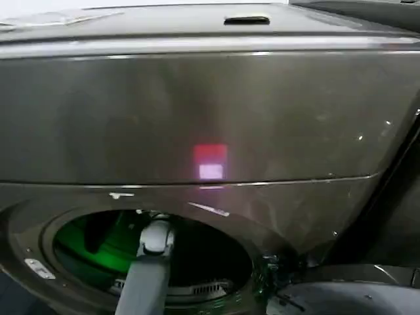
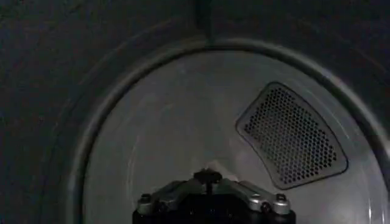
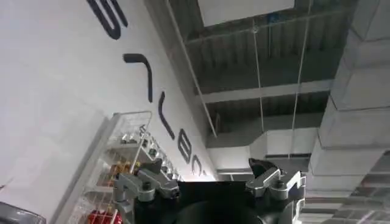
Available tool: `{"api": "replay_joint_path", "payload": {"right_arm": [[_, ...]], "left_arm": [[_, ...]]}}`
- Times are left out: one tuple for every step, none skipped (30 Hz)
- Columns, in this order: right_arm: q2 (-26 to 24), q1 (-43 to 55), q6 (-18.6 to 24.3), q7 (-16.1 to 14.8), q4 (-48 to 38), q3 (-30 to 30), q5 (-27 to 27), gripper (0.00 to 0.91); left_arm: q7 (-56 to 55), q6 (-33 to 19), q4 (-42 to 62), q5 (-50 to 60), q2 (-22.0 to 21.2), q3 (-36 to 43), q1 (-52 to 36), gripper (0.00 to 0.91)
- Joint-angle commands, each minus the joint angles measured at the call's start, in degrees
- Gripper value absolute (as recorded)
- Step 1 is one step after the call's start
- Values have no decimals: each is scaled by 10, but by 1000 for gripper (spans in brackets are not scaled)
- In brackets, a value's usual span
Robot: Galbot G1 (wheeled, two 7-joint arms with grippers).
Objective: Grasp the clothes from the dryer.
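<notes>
The dryer (image 1: 262, 111) is a bronze-grey machine with a glowing red-pink light (image 1: 210, 161), and its round porthole (image 1: 203, 259) stands open. My left arm (image 1: 149, 275) reaches through the porthole into the drum. Inside, my left gripper (image 2: 209, 176) faces the drum's pale back wall (image 2: 164, 128), its jaws drawn together. A small pale bit of the clothes (image 2: 224, 170) shows right at its tips; the rest is hidden behind the gripper. My right gripper (image 3: 207, 182) is outside the dryer, pointing up toward the ceiling, open with nothing between its fingers.
A perforated vent (image 2: 291, 137) sits in the drum's back wall. The opened door (image 1: 341, 298) lies low at the right of the porthole. Beyond the right gripper are a white lettered wall (image 3: 61, 73) and a wire shelf rack (image 3: 122, 158).
</notes>
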Motion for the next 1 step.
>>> {"api": "replay_joint_path", "payload": {"right_arm": [[2, 1, -1, -1, 3, -1, 0, 907]], "left_arm": [[10, 33, -3, 0, -17, 1, 3, 0]]}}
